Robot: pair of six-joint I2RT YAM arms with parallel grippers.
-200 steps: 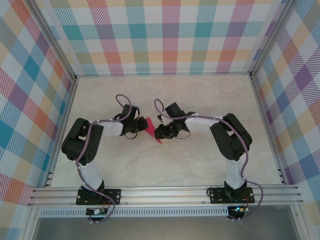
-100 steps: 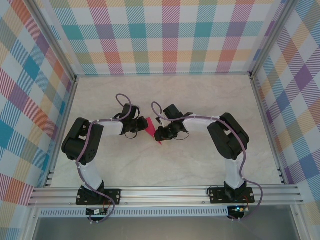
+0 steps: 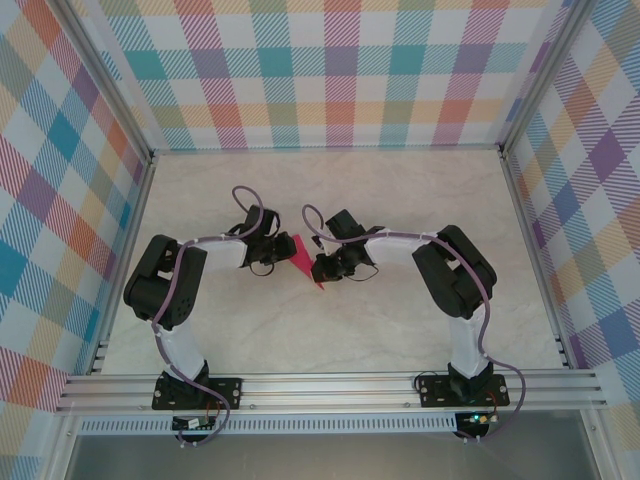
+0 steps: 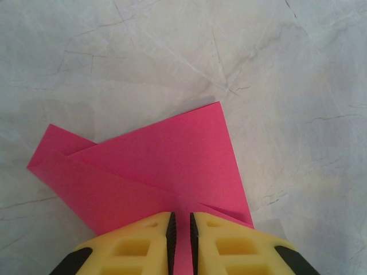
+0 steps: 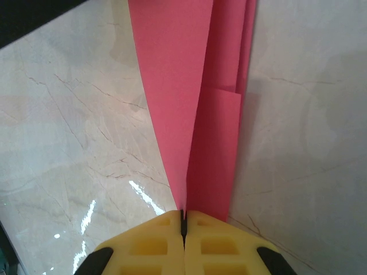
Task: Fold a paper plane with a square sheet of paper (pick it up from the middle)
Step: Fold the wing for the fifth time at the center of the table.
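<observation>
The square sheet of paper (image 3: 303, 256) is a magenta-pink folded shape with slanted creases, lying on the marble table between my two grippers. My left gripper (image 3: 280, 250) meets it from the left. In the left wrist view the paper (image 4: 166, 154) spreads out flat to both sides. A fold of it runs into the narrow slit between the left gripper (image 4: 181, 220) pads. My right gripper (image 3: 320, 268) meets it from the right. In the right wrist view the right gripper (image 5: 184, 216) is shut tight on the paper (image 5: 195, 103) at its crease, and two flaps rise away from it.
The pale marble table (image 3: 350, 190) is walled by plaid panels at the back (image 3: 330, 70) and on both sides. An aluminium rail (image 3: 330, 385) runs along the near edge where the arm bases are bolted. Both arms bend inward toward the middle.
My right gripper has closed fully on the paper. The left gripper and the paper have hardly moved.
</observation>
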